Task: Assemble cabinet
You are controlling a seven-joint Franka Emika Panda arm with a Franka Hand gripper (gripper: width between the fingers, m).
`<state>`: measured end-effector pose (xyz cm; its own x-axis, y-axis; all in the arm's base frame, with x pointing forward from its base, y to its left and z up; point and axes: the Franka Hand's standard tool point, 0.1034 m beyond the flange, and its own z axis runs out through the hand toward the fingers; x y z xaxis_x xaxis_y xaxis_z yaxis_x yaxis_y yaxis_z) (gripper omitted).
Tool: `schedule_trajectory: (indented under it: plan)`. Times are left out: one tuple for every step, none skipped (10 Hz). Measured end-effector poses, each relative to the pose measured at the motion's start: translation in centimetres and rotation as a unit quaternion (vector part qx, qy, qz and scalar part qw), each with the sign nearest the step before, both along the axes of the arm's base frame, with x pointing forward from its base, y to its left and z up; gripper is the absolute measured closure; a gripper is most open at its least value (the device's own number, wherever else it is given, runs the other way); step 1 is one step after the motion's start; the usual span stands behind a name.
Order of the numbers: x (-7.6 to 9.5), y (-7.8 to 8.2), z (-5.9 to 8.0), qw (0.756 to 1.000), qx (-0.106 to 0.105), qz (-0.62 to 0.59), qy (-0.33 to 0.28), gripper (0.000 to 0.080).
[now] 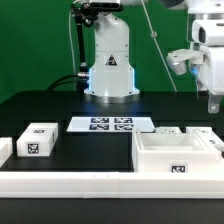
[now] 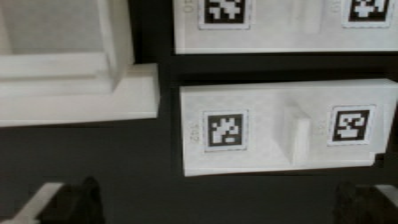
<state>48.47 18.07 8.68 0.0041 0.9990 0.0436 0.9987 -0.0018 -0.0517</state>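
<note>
Aloft, claw (image 1: 213, 104) spread (empty), cabinet (image 1: 155, 165) nearby.

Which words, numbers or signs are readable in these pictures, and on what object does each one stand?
No words or numbers are readable.
On the robot base: a dark triangle sign, too small to read.
On the marker board, the cabinet and a small block: black-and-white square tags, patterns only, no letters.

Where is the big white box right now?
The big white box sits on the black table at the exterior view's right, nearer the camera than the marker board, which lies just to its left.
</note>
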Motion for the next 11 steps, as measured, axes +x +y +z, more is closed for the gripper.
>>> schedule_trajectory:
  plan:
    - [0.0, 0.0, -0.1, 1.0, 0.0, 0.0, 0.001, 0.0151]
    - [-0.1, 0.0, -0.2, 1.0, 0.0, 0.0, 0.002, 0.0151]
    - [-0.5, -0.3, -1.0, 1.0, 0.004, 0.009, 0.003, 0.0151]
    - [-1.2, -0.3, -1.6, 1.0, 0.006, 0.008, 0.005, 0.0151]
    - [-2.3, 0.1, -2.5, 1.0, 0.009, 0.011, 0.008, 0.0151]
    - [-3.2, 0.6, -3.5, 1.0, 0.016, 0.012, 0.006, 0.0151]
    - [-3.5, 0.9, -4.3, 1.0, 0.02, 0.011, 0.009, 0.0151]
    - [-3.7, 1.1, -5.1, 1.0, 0.025, 0.008, 0.01, 0.0151]
    - [-4.0, 1.2, -5.7, 0.999, 0.027, 0.006, 0.016, 0.0151]
    - [-4.2, 1.3, -6.2, 0.999, 0.03, 0.004, 0.016, 0.0151]
    - [-4.2, 1.3, -6.7, 0.999, 0.033, 0.002, 0.016, 0.0151]
